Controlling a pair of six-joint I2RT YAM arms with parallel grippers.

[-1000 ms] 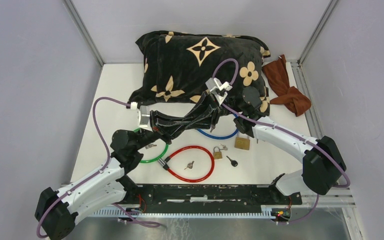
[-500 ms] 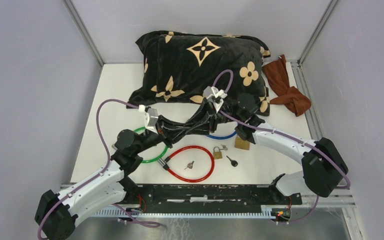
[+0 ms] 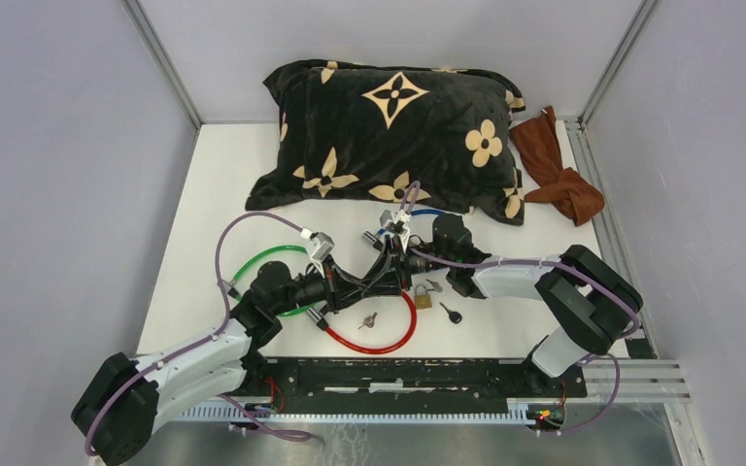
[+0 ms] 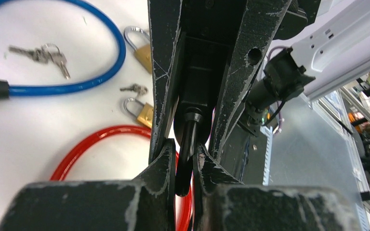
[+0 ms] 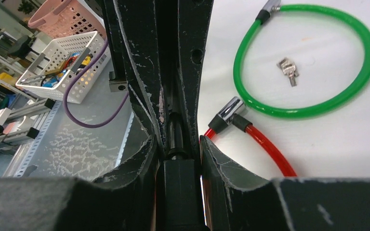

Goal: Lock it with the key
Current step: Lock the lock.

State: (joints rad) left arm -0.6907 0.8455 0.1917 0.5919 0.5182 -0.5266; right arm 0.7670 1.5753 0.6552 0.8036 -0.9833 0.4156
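Observation:
My two grippers meet tip to tip low over the table, just above the red cable lock (image 3: 381, 341). The left gripper (image 4: 183, 150) is shut on the black head of a key (image 4: 185, 166). The key's shaft runs forward into a black lock body. In the right wrist view that black lock body (image 5: 178, 190) sits clamped between the fingers of my right gripper (image 5: 178, 144). From above, the left gripper (image 3: 342, 285) and right gripper (image 3: 369, 276) overlap, and the key and lock are hidden between them.
On the table lie a green cable lock (image 5: 318, 108) with keys (image 5: 288, 70) inside it, a blue cable lock (image 4: 77, 86) with keys (image 4: 43, 53), two brass padlocks (image 4: 143, 50) (image 4: 142, 111) and a loose black key (image 3: 452, 313). A black pillow (image 3: 389, 126) and a brown cloth (image 3: 559, 170) lie at the back.
Both arms have come down and toward the near edge together, from in front of the pillow to just above the red loop. Both grips stay the same.

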